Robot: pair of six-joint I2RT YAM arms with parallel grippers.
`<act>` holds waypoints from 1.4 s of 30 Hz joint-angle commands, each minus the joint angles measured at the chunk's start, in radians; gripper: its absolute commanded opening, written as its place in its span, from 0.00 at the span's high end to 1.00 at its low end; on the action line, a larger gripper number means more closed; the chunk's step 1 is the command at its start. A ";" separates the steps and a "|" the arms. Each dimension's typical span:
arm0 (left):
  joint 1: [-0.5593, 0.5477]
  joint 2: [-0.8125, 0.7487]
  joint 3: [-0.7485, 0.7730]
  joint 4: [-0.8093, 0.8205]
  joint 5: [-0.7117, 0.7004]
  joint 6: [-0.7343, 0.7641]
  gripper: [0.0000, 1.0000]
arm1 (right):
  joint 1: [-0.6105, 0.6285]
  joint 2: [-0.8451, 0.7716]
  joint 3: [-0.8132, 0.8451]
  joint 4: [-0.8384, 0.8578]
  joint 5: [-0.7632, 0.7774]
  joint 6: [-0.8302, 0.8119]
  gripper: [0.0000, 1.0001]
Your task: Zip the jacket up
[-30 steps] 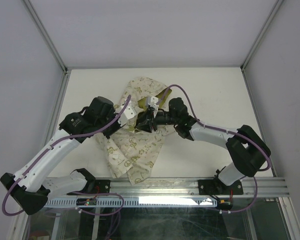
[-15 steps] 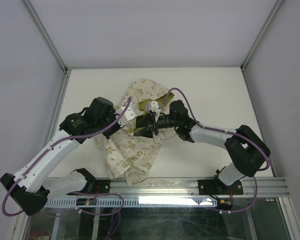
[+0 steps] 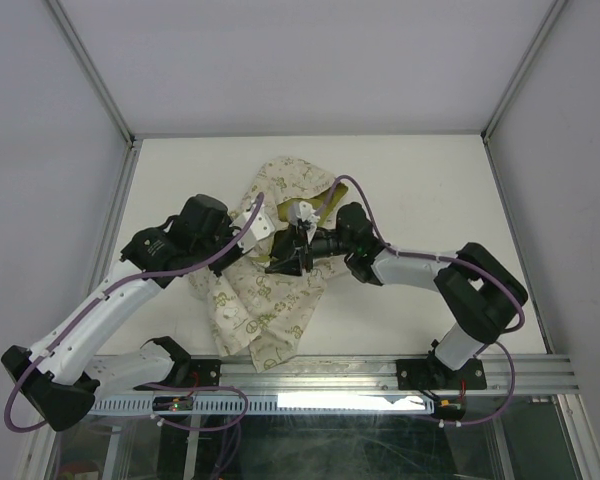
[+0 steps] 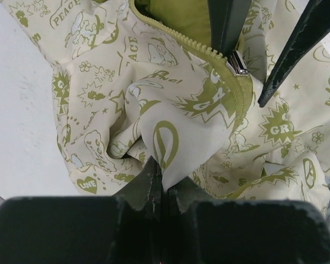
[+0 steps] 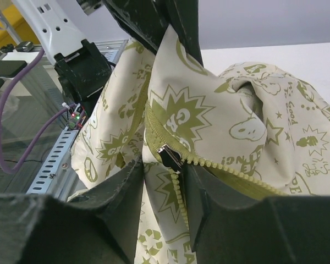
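We look down from above on a white counter (image 3: 430, 180), with two robot arms reaching in from a metal rail (image 3: 380, 375) at its near edge. The jacket (image 3: 265, 305), cream-white and printed with olive-green motifs, lies crumpled near the middle of the counter, a little left of centre. Both arms meet over its upper half.

The left hand (image 3: 266, 230) comes in from the left. Its own wrist view shows it pressed together, pinching a fold of the jacket's cloth between its fingertips (image 4: 154, 179). In the right wrist view the same left hand (image 5: 173, 25) appears at the top, holding up a peak of printed cloth.

The right hand (image 3: 286, 260) reaches in from the right. Its wrist view shows it spread, with its two dark fingers (image 5: 121, 198) standing on either side of a ridge of cloth. The silver zipper slider (image 5: 169, 155) sits between them, on a line of olive-green zipper teeth (image 5: 231, 173) that runs off to the lower right. We cannot tell whether these fingers press on the cloth.

In the left wrist view, the slider lies just beside the tip of one right-hand finger, while the other finger stands apart to the right. Above the slider the teeth curve up and to the left, and the plain olive lining (image 4: 176, 14) shows in the opening.
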 commanded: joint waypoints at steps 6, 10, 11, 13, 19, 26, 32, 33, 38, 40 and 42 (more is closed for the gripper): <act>-0.011 -0.049 -0.036 0.066 -0.031 0.001 1.00 | -0.042 0.049 0.077 0.335 -0.156 0.377 0.61; -0.011 -0.053 -0.037 0.066 -0.051 -0.007 1.00 | -0.042 0.082 0.098 0.474 -0.180 0.568 0.62; -0.010 -0.056 -0.038 0.066 -0.056 -0.011 1.00 | -0.042 0.086 0.100 0.494 -0.179 0.605 0.63; -0.010 -0.060 -0.041 0.066 -0.064 -0.017 1.00 | -0.042 0.088 0.106 0.523 -0.169 0.679 0.63; -0.011 -0.059 -0.044 0.069 -0.077 -0.037 1.00 | -0.042 0.074 0.129 0.431 -0.107 0.760 0.66; -0.011 -0.051 -0.036 0.078 -0.081 -0.053 1.00 | -0.033 0.029 0.156 0.175 -0.016 0.678 0.68; -0.011 -0.049 -0.040 0.078 -0.092 -0.053 1.00 | -0.029 0.027 0.166 0.207 -0.010 0.722 0.73; -0.011 -0.050 -0.039 0.077 -0.091 -0.052 1.00 | -0.029 0.028 0.165 0.216 -0.013 0.728 0.77; -0.011 -0.065 -0.038 0.058 -0.099 -0.049 1.00 | -0.068 0.032 0.167 0.289 -0.027 0.789 0.94; -0.010 -0.072 -0.038 0.047 -0.105 -0.049 1.00 | -0.110 0.034 0.167 0.356 -0.039 0.847 1.00; -0.011 -0.083 -0.040 0.036 -0.109 -0.050 1.00 | -0.147 0.026 0.167 0.358 -0.043 0.856 1.00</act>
